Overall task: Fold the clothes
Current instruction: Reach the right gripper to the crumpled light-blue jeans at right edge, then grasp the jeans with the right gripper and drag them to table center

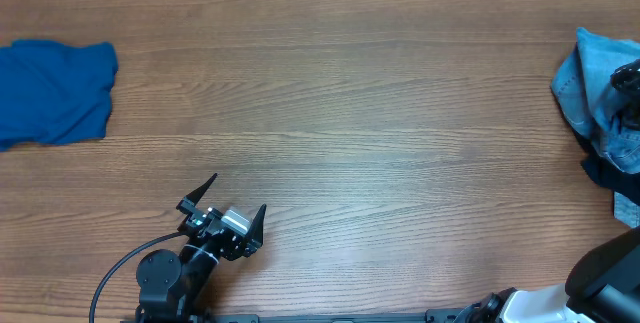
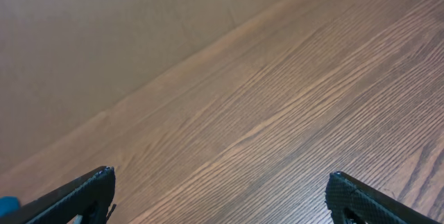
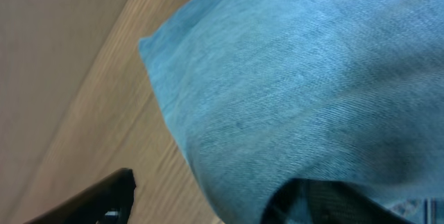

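The pale-blue denim jeans (image 1: 588, 81) lie bunched at the table's far right edge, over a dark navy garment (image 1: 604, 171). A royal-blue garment (image 1: 52, 91) lies flat at the far left. My right gripper (image 1: 626, 95) is down on the jeans pile. In the right wrist view the jeans (image 3: 298, 78) fill the middle and right of the frame, and a fold of them lies between the jaws of the right gripper (image 3: 215, 197). One of its fingers (image 3: 97, 200) stands clear over bare wood, the other is partly wrapped in the denim. My left gripper (image 1: 236, 206) rests open and empty near the front edge, the left gripper (image 2: 218, 197) over bare table.
The wooden table (image 1: 340, 113) stretches between the two cloth piles. A tan wall (image 2: 104, 37) rises behind its far edge. The right arm's base (image 1: 600, 273) sits at the front right corner.
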You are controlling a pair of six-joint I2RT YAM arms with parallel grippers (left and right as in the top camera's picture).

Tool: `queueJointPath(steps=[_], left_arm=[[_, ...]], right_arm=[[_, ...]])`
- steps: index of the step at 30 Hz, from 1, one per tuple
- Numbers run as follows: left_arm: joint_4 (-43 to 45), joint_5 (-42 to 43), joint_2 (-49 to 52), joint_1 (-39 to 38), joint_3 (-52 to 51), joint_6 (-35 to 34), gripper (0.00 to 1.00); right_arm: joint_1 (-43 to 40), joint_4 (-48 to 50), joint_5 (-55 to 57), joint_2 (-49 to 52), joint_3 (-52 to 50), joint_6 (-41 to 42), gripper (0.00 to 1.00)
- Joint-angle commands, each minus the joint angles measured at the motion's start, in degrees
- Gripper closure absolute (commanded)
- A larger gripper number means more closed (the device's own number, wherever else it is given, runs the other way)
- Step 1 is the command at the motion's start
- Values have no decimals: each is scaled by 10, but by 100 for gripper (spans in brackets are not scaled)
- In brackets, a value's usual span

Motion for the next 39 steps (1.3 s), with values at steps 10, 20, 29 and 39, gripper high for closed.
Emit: queueJointPath(steps=[10, 20, 29, 39], left_arm=[[2, 6, -5, 3, -2, -6, 0], [2, 6, -5, 3, -2, -6, 0], [2, 6, -5, 3, -2, -6, 0], [2, 6, -5, 3, -2, -6, 0]], right_arm=[[41, 16, -9, 14, 15, 2, 81], [89, 16, -130, -160, 42, 2, 96], [233, 48, -211, -197, 111, 70, 96], [400, 182, -277, -187, 124, 135, 96]])
